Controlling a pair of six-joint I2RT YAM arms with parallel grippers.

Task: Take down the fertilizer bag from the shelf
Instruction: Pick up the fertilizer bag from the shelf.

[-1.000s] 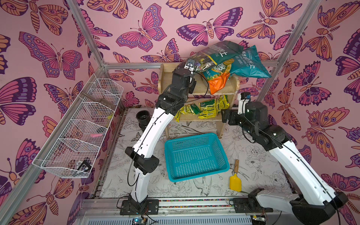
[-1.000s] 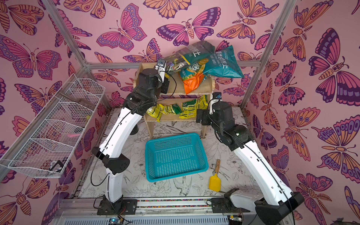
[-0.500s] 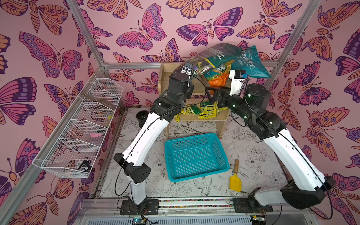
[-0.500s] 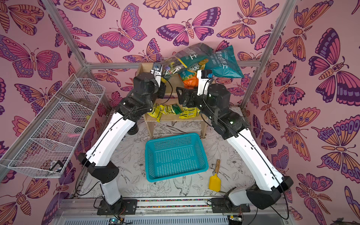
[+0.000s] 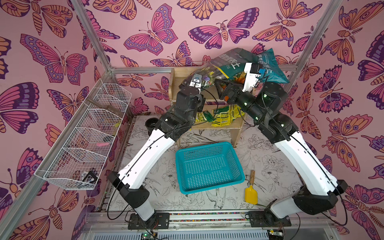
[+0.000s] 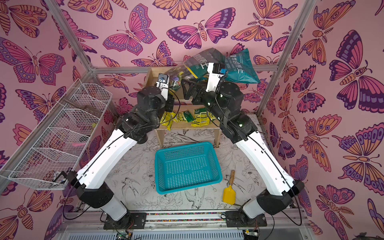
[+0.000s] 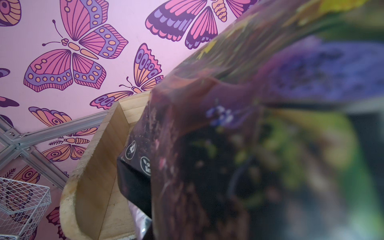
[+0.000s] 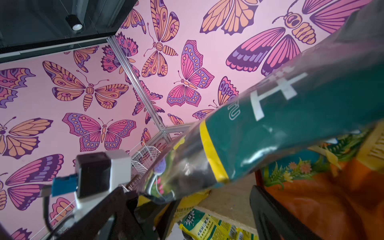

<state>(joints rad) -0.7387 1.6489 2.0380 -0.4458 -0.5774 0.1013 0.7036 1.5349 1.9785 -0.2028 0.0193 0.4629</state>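
Nearest the rail, a yellow trowel (image 5: pixel 251 193) with a wooden handle is laid on the mat (image 5: pixel 270 166), a pale sheet printed with line drawings of flowers and birds. A teal basket (image 5: pixel 208 166) is set just beside it, near the middle. Farther back, a black pot (image 5: pixel 151 123) is seen at the mat's left edge, near the shelf (image 5: pixel 174 83), which is placed against the back wall. Yellow packets (image 5: pixel 222 118) are heaped on its lower tier. In front of the upper tier the right gripper (image 5: pixel 225 88) is held with its jaws spread wide and nothing between them, just under the fertilizer bag (image 5: pixel 228 62). The left gripper (image 5: pixel 202 83) is largely hidden behind its wrist camera, but its jaws appear to be narrowed on the bag's flower-printed end. The bag is found above the upper tier, with its long axis laid across the shelf's width and tilted. The flower-printed end points down toward the left arm, and the dark green printed end is raised toward the right and the back wall. An orange bag (image 8: pixel 311 197) is seen beneath it and a teal bag (image 5: pixel 272 68) behind it. A white wire rack (image 5: pixel 89 133) is hung on the left wall. The walls are covered in pink butterfly paper and framed by aluminium posts (image 5: pixel 145 69).
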